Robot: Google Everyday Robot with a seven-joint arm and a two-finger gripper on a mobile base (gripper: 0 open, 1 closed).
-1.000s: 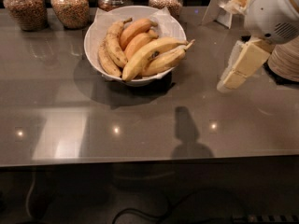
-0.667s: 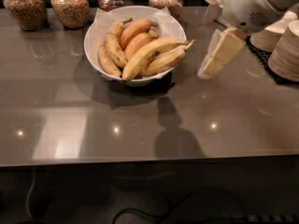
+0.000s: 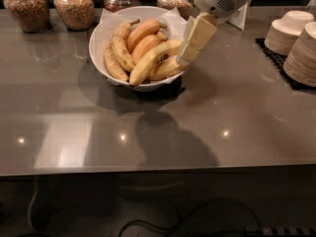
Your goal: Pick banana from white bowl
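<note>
Camera view: the claw [image 3: 185, 57] hangs tilted over the right rim of the bowl [image 3: 95, 43], its tip at the right end of the banana [image 3: 150, 62]. It is open, but I cannot tell whether it touches the fruit. The banana lies across the bowl's front among other bananas [image 3: 140, 33]. The bowl stands on the table [image 3: 232, 112].

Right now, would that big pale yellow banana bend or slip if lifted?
Long pale yellow banana: probably stiff, its smooth curve maybe slippery. Resting on other bananas in the wide white bowl, it might nudge them. Cream gripper is over its right end.
</note>
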